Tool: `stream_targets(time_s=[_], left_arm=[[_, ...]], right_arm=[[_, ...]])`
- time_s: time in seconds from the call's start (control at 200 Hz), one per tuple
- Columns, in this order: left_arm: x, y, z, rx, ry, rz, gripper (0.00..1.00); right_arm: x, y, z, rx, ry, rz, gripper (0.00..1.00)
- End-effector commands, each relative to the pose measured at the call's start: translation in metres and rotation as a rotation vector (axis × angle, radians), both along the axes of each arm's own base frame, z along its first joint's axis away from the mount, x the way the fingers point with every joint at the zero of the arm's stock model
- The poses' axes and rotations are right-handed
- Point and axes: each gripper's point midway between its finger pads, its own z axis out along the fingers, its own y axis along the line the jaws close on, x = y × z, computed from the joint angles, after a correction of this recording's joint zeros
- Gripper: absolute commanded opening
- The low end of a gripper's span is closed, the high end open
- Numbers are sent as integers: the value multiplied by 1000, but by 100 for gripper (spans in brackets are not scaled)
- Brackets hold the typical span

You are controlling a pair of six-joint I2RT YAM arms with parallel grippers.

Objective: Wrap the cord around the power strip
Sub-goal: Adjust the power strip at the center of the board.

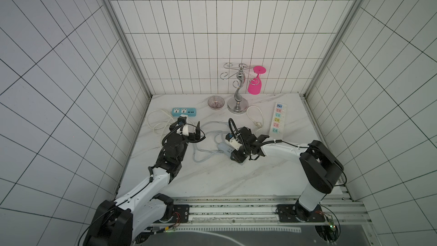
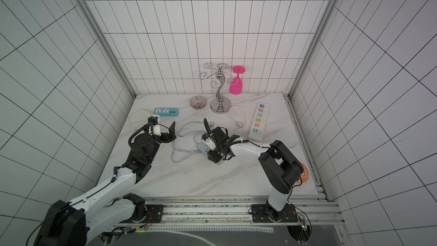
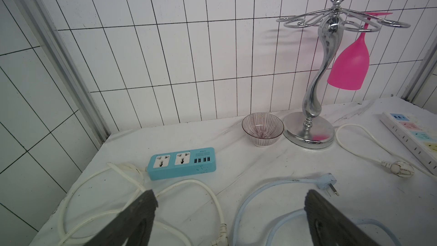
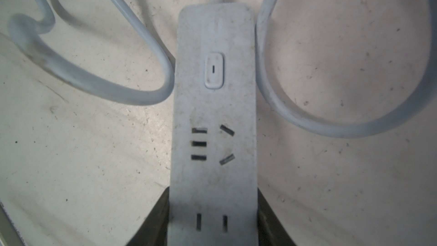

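The pale grey-blue power strip (image 1: 223, 149) (image 2: 203, 147) lies flat mid-table. My right gripper (image 4: 214, 209) (image 1: 230, 153) is shut on its sides near one end; in the right wrist view the strip (image 4: 214, 105) runs away from the jaws, switch and sockets facing up. Its cord (image 1: 201, 155) (image 2: 179, 158) (image 4: 331, 124) lies in loose loops on the table either side of the strip, none around it. The pale blue plug (image 3: 327, 181) rests on the marble. My left gripper (image 1: 199, 132) (image 2: 173, 131) (image 3: 231, 199) hangs open above the cord (image 3: 248, 199), holding nothing.
A teal strip (image 1: 184, 111) with a white cord (image 1: 156, 121) lies at the back left. A striped bowl (image 1: 216, 102), a chrome glass stand (image 1: 237, 105) with a pink glass (image 1: 255, 86), and a long white strip (image 1: 277, 119) line the back and right.
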Motion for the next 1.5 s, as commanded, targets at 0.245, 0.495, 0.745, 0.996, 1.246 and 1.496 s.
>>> stream_targets(time_s=[0.245,0.495,0.745,0.996,1.246,1.496], left_arm=[[3,-4,-1,35,-6,-9,98],[6,-5,-3,39,-5,-11,98],[6,-8,-4,33,-5,-22,98],[5,-8,-3,26,-8,-26,98],[5,-8,-3,25,-7,-26,98],[6,-8,-4,24,-4,-25,98]], right_arm=[[-17,-14,-53,-88,76,-2,0],[-28,-22,-68,-128,110,-41,14],[-38,-34,-70,-180,109,-96,39],[-44,-52,-72,-253,108,-125,48],[-44,-60,-72,-288,97,-135,57],[-52,-66,-72,-284,117,-154,60]])
